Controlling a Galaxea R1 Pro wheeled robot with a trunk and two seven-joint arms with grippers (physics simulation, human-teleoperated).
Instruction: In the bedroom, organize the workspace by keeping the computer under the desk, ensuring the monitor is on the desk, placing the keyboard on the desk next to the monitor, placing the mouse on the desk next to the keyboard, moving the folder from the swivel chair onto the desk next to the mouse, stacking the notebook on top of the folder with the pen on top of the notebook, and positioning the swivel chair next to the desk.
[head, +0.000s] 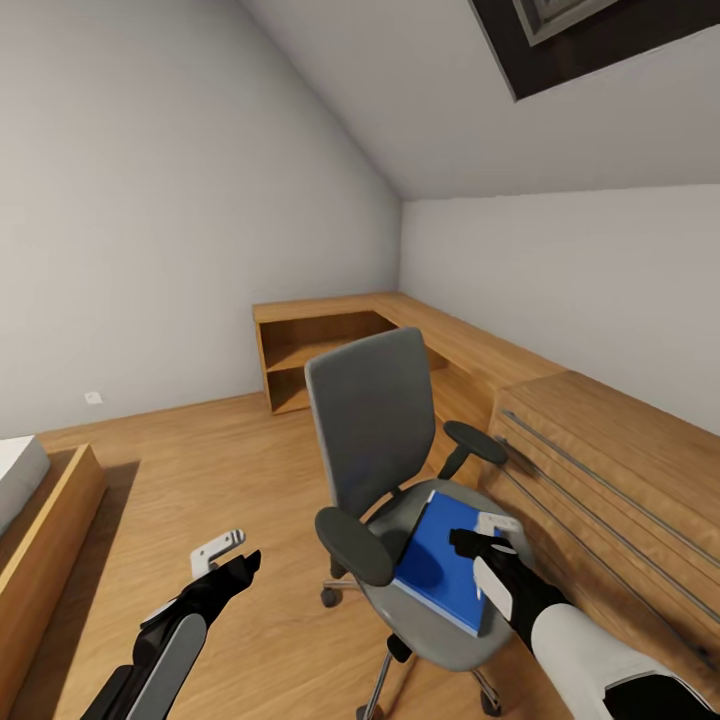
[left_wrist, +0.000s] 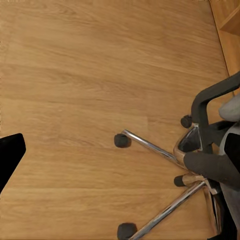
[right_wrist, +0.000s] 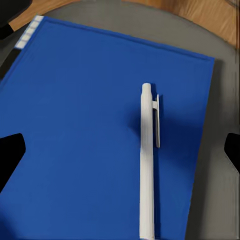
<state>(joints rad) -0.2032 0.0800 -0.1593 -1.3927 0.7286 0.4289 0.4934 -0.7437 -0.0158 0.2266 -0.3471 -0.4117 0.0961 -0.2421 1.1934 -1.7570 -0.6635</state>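
The grey swivel chair (head: 375, 430) stands on the wooden floor with its back toward the corner. The bright blue folder (head: 430, 560) lies flat on its seat. In the right wrist view a whitish pen (right_wrist: 146, 165) rests on the folder (right_wrist: 75, 125), toward one side. My right gripper (head: 480, 565) hovers just above the folder, open, its black fingertips (right_wrist: 10, 155) spread wide on either side of the pen. My left gripper (head: 228, 560) hangs open over bare floor beside the chair. Its wrist view looks down on the chrome star base (left_wrist: 160, 150) and castors.
A light wooden shelf bench (head: 330, 340) runs along the far walls into the corner. A wooden drawer unit (head: 620, 470) stands close to the chair's right. A bed with a wooden frame (head: 40, 520) is at the left. Open floor (head: 200, 470) lies between.
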